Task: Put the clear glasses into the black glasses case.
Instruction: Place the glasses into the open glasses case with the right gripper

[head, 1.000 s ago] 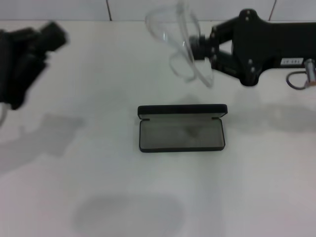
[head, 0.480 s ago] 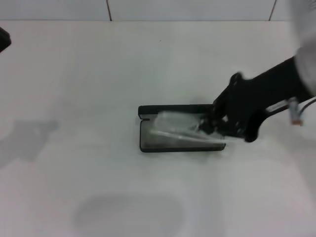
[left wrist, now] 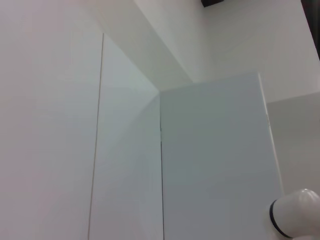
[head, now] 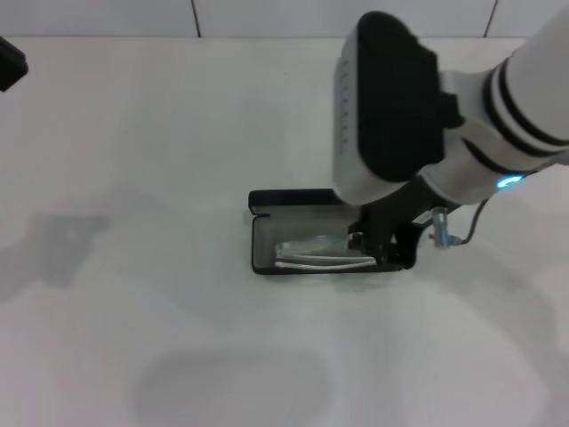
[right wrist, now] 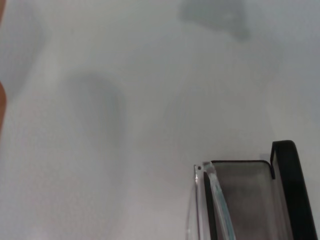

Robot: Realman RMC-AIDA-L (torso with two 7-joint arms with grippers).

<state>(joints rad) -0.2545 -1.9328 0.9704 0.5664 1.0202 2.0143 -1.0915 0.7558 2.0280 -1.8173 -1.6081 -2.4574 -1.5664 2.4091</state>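
My right end effector sits low at the slim matte black hinged case mid-desk, laying the transparent plastic glasses inside; grip state hidden, can't tell. Left arm parked at the far-left edge.

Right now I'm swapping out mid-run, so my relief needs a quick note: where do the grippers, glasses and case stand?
Right gripper: down at the right end of the open black glasses case.
Left gripper: parked at the far left edge.
Clear glasses: folded, at the right gripper above the case's tray on the white table; can't tell whether they're still gripped.
Done: glasses carried over the case.
Left: settle them in, release if still gripped, withdraw the right arm; the lid is open.
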